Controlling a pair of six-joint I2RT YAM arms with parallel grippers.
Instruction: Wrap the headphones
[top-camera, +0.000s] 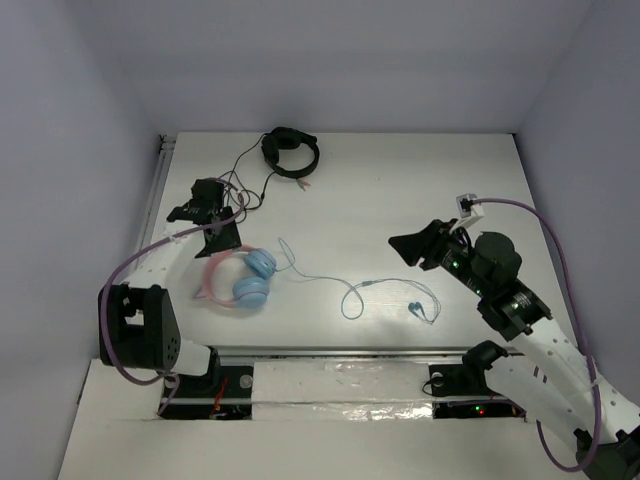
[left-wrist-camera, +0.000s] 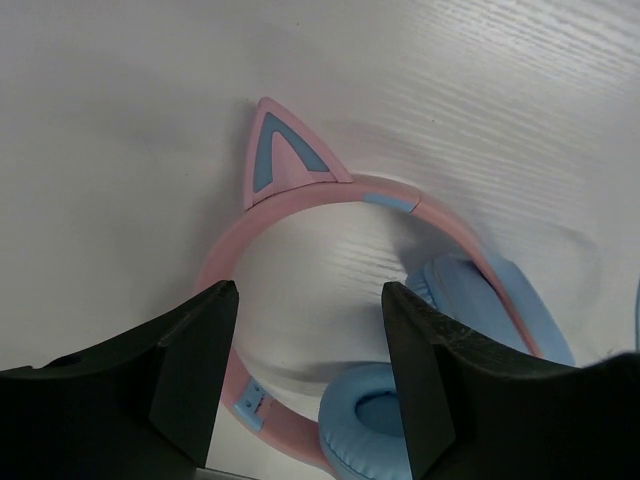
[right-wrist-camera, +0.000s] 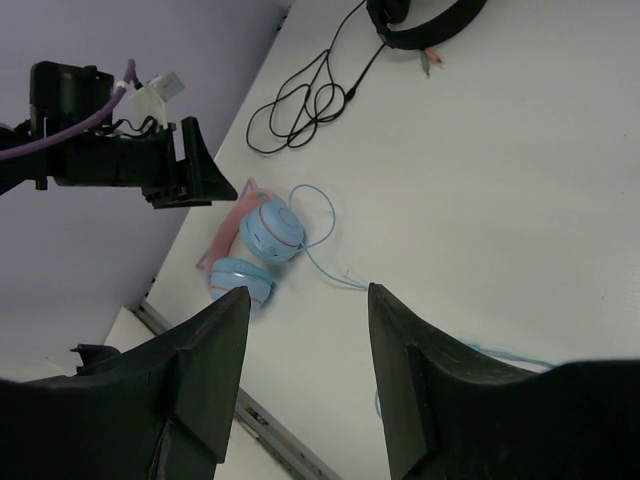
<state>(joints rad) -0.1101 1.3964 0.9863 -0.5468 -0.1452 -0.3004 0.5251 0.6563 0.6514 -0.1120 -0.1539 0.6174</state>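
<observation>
The headphones lie flat at the table's front left, with two light blue earcups and a pink cat-eared headband. Their thin pale blue cable trails right in loose loops to a plug end. My left gripper hovers just above the headband, open and holding nothing. In the left wrist view its fingers straddle the headband's loop, with an earcup below. My right gripper hangs open and empty above the table right of centre, apart from the cable. From the right wrist the headphones show beyond the open gripper.
Black headphones with a tangled black cable lie at the back, close behind the left gripper. Walls close off the table's left, back and right sides. A metal rail runs along the near edge.
</observation>
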